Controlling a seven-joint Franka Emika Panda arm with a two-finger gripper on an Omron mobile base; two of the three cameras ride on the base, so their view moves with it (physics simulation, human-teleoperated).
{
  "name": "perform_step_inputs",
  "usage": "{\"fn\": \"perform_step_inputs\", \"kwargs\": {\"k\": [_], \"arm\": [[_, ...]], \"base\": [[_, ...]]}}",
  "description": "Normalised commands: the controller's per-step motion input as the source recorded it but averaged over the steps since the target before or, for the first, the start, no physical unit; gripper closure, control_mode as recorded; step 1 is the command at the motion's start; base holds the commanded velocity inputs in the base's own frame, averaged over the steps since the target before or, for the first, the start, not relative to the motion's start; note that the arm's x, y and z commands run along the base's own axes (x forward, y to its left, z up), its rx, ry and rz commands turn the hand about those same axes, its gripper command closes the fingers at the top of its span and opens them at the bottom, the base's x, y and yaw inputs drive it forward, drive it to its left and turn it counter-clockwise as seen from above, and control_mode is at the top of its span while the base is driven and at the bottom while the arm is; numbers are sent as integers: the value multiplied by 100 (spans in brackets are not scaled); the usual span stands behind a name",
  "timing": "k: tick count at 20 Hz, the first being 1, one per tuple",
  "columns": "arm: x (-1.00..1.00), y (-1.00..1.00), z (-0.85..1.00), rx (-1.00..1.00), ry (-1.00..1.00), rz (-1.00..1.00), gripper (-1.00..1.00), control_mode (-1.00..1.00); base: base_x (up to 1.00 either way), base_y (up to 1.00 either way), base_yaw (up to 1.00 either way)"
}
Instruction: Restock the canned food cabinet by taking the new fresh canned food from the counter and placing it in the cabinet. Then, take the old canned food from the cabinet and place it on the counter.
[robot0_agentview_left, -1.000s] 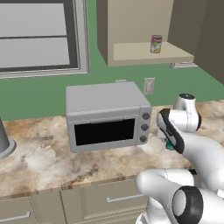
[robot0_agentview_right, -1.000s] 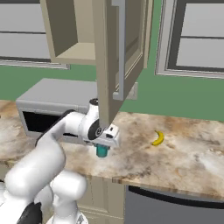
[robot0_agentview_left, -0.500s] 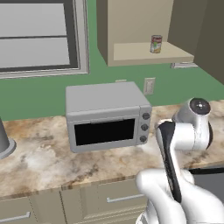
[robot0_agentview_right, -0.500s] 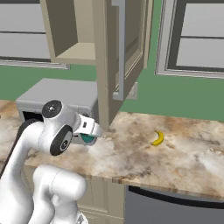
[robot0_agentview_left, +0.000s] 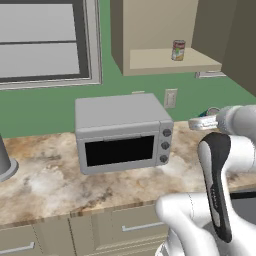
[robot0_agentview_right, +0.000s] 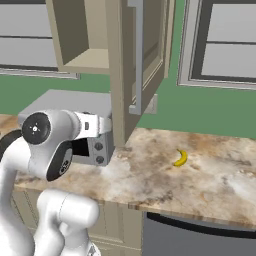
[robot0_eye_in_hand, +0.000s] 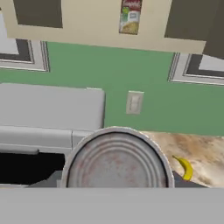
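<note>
My gripper (robot0_eye_in_hand: 116, 177) is shut on the new fresh canned food (robot0_eye_in_hand: 116, 162), whose round silvery top fills the lower middle of the hand view. From the left base, a sliver of the teal can (robot0_agentview_left: 213, 111) shows at the gripper (robot0_agentview_left: 209, 119), level with the toaster oven's top and right of it. The old canned food (robot0_agentview_left: 178, 50), red and yellow labelled, stands upright on the cabinet's pale shelf (robot0_agentview_left: 165, 62), above and left of my hand. Straight ahead and high up in the hand view sits that old can (robot0_eye_in_hand: 130, 16). The counter (robot0_agentview_right: 165, 175) lies below.
A grey toaster oven (robot0_agentview_left: 122, 132) stands on the counter left of my hand. The open cabinet door (robot0_agentview_right: 136, 65) hangs just right of my wrist in the right base view. A banana (robot0_agentview_right: 181, 158) lies on the counter further right. A wall outlet (robot0_eye_in_hand: 134, 103) is ahead.
The arm has raised the teal can from counter height to the level of the toaster oven's top, and the wrist has turned toward the wall and cabinet.
</note>
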Motion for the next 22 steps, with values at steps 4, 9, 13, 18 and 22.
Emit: {"fn": "perform_step_inputs", "kwargs": {"k": [4,9,13,18,22], "arm": [[0,33,100,-5,-13,11,100,-100],[6,31,100,-3,6,9,100,-100],[3,1,82,0,12,9,100,-100],[23,0,12,0,0,0,100,-100],[93,0,20,0,0,-6,100,-100]], "base": [[0,0,0],[0,0,0],[0,0,0],[0,0,0],[0,0,0]]}}
